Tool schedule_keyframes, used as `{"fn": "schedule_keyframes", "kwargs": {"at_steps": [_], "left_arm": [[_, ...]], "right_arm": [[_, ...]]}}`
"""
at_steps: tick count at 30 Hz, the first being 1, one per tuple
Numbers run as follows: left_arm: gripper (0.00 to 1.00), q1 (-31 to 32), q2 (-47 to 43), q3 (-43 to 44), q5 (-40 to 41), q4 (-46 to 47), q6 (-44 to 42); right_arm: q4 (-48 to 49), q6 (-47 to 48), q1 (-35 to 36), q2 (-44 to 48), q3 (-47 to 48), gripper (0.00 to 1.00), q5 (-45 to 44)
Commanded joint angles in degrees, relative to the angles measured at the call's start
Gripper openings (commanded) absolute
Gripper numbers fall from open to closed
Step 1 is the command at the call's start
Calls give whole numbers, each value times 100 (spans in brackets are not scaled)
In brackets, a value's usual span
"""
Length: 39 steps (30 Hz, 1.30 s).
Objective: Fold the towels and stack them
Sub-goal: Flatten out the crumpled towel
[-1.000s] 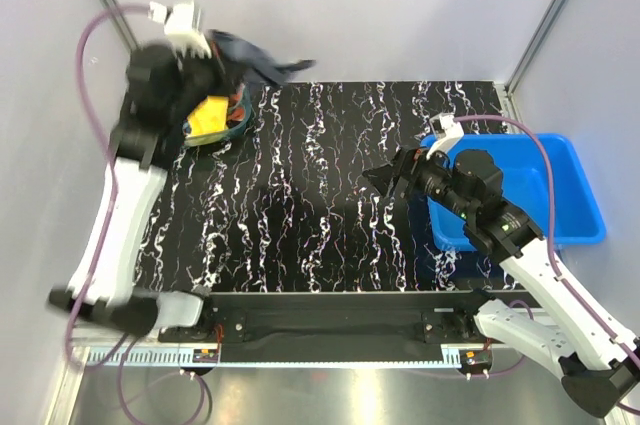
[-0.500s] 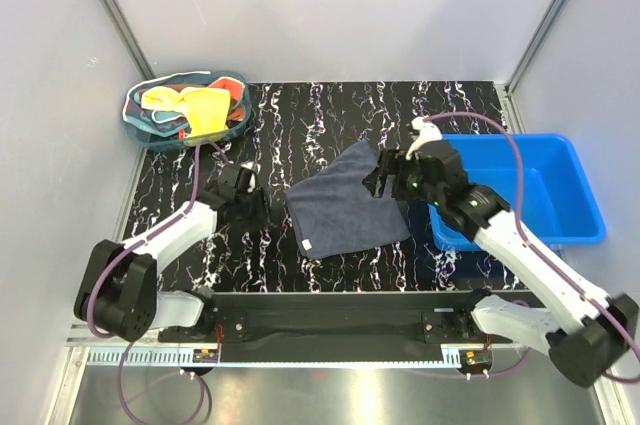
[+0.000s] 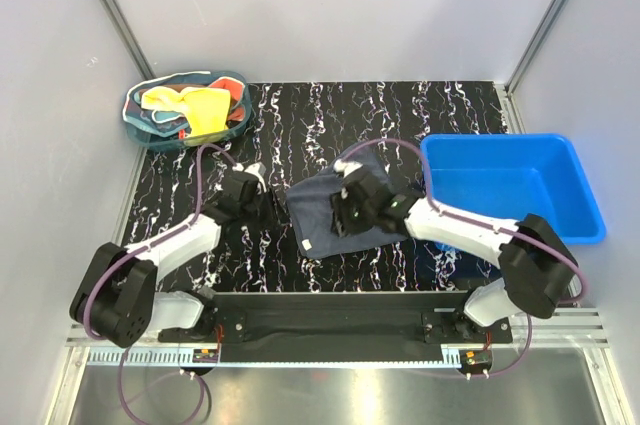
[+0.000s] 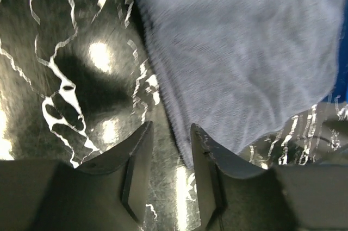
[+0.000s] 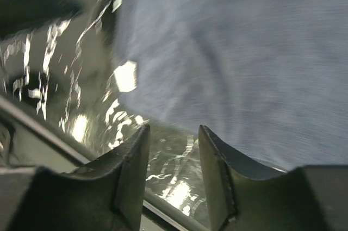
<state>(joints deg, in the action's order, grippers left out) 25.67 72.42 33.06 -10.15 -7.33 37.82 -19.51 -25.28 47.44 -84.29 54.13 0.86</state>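
Note:
A dark grey-blue towel (image 3: 312, 207) lies spread on the black marbled table, near its middle. My left gripper (image 3: 275, 207) is low at the towel's left edge. In the left wrist view the towel (image 4: 244, 51) fills the upper right; the left gripper (image 4: 171, 133) is open, with bare table between its fingers and the cloth's edge beside the right finger (image 4: 204, 171). My right gripper (image 3: 337, 221) reaches over the towel's near side. In the right wrist view it (image 5: 174, 133) is open just off the towel (image 5: 244, 51). A yellow towel (image 3: 205, 110) and an orange-red one (image 3: 184, 132) lie bunched in the basket.
The teal mesh-sided basket (image 3: 137, 123) stands at the table's far left corner. A rigid blue bin (image 3: 592, 217) sits at the right edge, beside the right arm. Grey walls close in the table on three sides.
The grey-blue towel, held up near the basket by the left gripper a second ago, now lies on the table. The left gripper has let go and dropped low. The right gripper has moved left over the towel.

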Motion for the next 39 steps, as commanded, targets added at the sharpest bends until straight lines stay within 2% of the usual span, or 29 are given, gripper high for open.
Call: {"fn": "schedule_keyframes", "kwargs": {"at_steps": [1, 4, 8, 21, 24, 25, 27, 31, 33, 39], "left_arm": [[37, 26, 97, -124, -23, 417, 208], [38, 17, -52, -247, 276, 312, 375], [41, 17, -176, -221, 321, 267, 436], [43, -1, -272, -335, 312, 294, 480], [43, 8, -360, -353, 94, 373, 262], [43, 43, -378, -318, -3, 382, 156], [43, 139, -396, -152, -75, 25, -220], [41, 806, -264, 394, 426, -760, -355], [40, 983, -272, 342, 339, -674, -84], [37, 1747, 51, -45, 391, -111, 708]], "right_arm": [[894, 286, 606, -87, -279, 47, -42], [1430, 497, 985, -175, -438, 45, -437], [1494, 682, 1583, -500, -333, 44, -1000], [1845, 849, 2085, -1133, -17, 43, -1396], [1574, 736, 2146, -1186, 106, 39, -2060], [1120, 308, 2112, -1012, 141, 36, -2795], [495, -377, 1937, -704, 316, 37, -3232], [-726, -933, 1234, 131, 484, 42, -3076], [-1001, -962, 847, 430, 520, 43, -2917], [-1284, -918, 503, 1098, 186, 44, -2996]]}}
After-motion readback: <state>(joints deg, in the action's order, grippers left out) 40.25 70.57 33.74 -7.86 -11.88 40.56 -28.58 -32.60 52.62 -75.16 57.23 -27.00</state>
